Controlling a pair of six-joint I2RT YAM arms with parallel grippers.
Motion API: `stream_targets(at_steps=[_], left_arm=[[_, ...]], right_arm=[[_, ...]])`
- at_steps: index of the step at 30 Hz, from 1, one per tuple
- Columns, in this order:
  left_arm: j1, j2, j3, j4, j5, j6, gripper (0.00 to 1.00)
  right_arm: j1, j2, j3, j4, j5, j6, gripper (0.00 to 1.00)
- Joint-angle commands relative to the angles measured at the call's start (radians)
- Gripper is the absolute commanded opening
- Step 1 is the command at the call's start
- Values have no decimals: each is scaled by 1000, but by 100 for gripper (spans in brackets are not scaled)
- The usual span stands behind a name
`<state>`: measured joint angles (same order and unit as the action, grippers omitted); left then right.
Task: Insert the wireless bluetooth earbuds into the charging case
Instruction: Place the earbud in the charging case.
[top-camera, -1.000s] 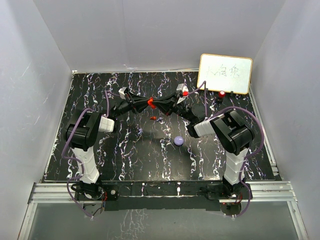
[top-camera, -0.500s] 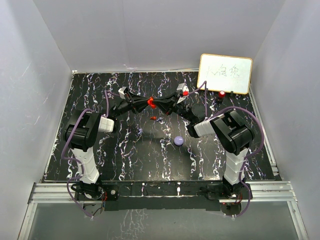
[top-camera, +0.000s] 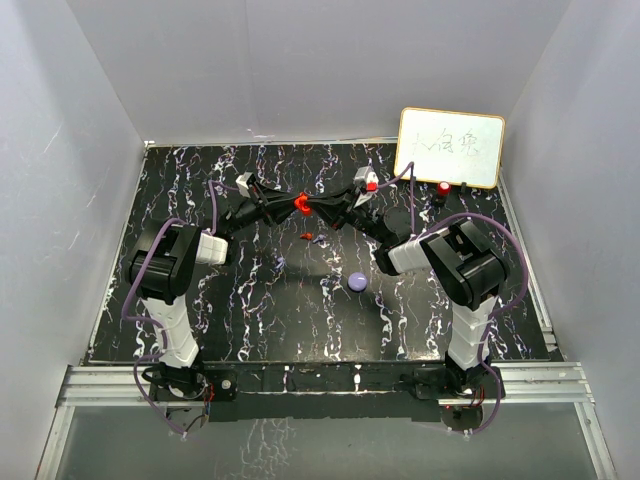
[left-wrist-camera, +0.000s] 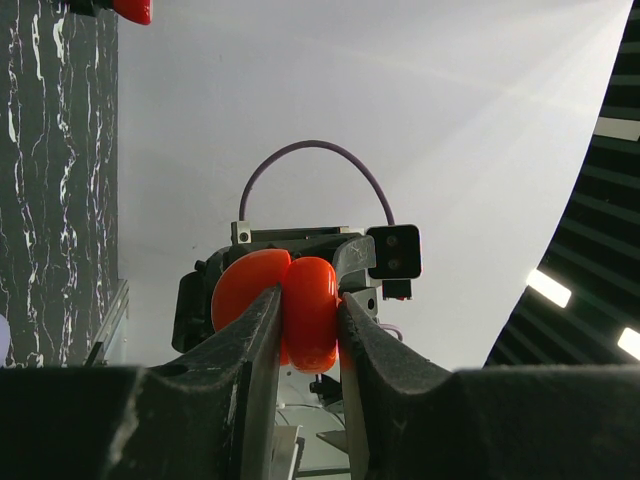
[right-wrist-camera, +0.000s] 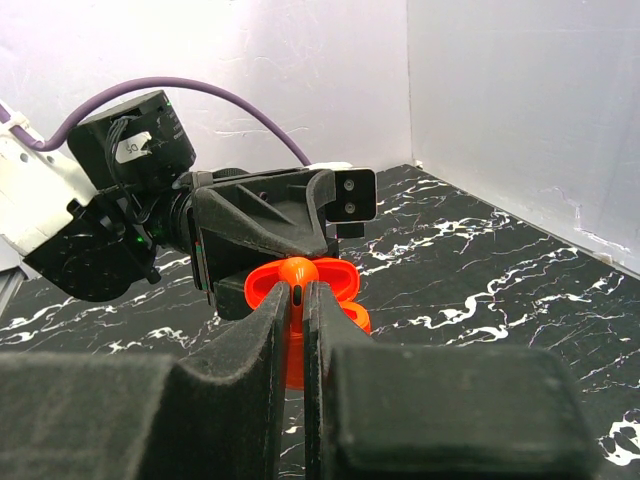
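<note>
Both arms stretched toward far-edge middle, tips meeting. Left gripper (top-camera: 288, 207) clamped on red case (left-wrist-camera: 310, 300); right gripper (top-camera: 322, 208) pinching red earbud (right-wrist-camera: 298, 270).

A whiteboard (top-camera: 450, 147) with a pale frame and faint handwriting is leaning against the back wall (top-camera: 300, 60), at the far right corner of the black, white-veined tabletop (top-camera: 300, 310). Just below the whiteboard's lower edge, a small dark object with a red top (top-camera: 443, 188) is standing on that tabletop. A grey side wall (top-camera: 590, 200) is rising just right of the whiteboard. A metal rail (top-camera: 320, 385) is running along the table edge farthest from the whiteboard.
</note>
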<state>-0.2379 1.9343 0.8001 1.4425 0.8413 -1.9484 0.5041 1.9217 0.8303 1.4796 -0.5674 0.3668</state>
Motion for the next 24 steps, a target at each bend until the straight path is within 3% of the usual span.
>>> stream_targets(at_steps=[1,13,24], left_arm=[[-4,-65,15,343,-8,-32,0],[-3,-31,47,344,-11,-34,0],[-1,2,69,343,-10,-32,0]], right_arm=[[-1,-5,4,339,-2,-17,0],[-2,-34,-24,339,0,-20,2],[-7,-82,-53,338,12,-15,29]])
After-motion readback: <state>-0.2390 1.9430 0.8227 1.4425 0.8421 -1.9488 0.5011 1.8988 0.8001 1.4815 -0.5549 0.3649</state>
